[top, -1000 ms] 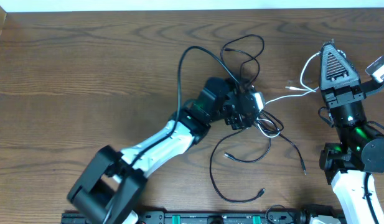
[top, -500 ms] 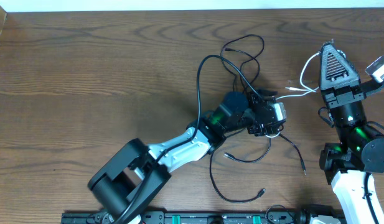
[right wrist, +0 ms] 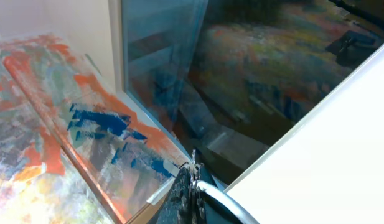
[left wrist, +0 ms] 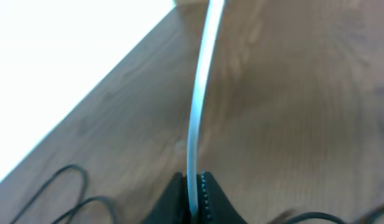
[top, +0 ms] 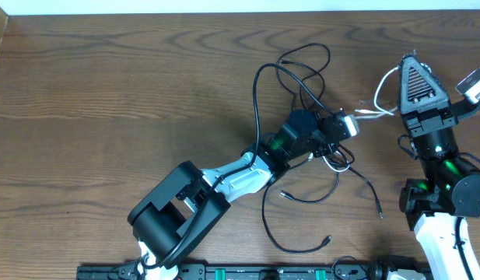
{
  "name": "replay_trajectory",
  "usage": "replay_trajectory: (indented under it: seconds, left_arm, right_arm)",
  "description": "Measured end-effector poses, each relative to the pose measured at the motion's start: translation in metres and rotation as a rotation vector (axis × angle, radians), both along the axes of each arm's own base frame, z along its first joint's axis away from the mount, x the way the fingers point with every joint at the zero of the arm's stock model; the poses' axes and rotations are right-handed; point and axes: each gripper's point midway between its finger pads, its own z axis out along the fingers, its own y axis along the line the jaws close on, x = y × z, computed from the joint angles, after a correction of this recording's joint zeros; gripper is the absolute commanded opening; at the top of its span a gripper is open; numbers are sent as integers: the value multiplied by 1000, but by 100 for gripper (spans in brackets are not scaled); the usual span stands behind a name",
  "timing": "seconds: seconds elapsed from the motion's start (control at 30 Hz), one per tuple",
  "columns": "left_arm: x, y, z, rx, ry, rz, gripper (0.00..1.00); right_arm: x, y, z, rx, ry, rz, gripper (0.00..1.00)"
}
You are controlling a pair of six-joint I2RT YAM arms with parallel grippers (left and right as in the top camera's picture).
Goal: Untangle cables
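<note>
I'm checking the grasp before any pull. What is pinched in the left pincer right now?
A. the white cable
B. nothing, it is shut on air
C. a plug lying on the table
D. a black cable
A: in the left wrist view the left pincer is shut, and the white cable runs straight up out from between its tips.
</note>
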Motion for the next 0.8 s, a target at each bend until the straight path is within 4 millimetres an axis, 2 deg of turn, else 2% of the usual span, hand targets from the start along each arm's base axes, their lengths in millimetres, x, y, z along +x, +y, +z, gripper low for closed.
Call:
replay_trajectory:
  seconds: [0.07, 0.2, 0.27, 0.33, 0.43, 0.57, 0.67, 0.8]
  left_arm:
    - [9, 5, 2, 4, -18, 56, 7]
    - [38, 30, 7, 40, -71, 255, 8]
    - [54, 52, 29, 49, -138, 372, 7]
    - [62, 68, 57, 40, -198, 443, 7]
    - [66, 102, 130, -33, -313, 548, 7]
    - [57, 151, 217, -163, -423, 650, 7]
    - [43, 176, 257, -227, -468, 686, 7]
    - [23, 194, 289, -272, -496, 692, 8]
  right_arm:
    - [0, 0, 0, 0, 0, 0, 1]
    - [0, 0, 0, 0, 0, 0, 1]
    - [0, -1, 0, 0, 0, -2, 1]
    - [0, -2, 0, 0, 0, -7, 1]
    - [2, -9, -1, -1, 3, -29, 1]
    - [11, -14, -11, -1, 61, -41, 1]
    - [19, -16, -22, -5, 121, -41, 1]
    - [25, -14, -34, -24, 176, -33, 1]
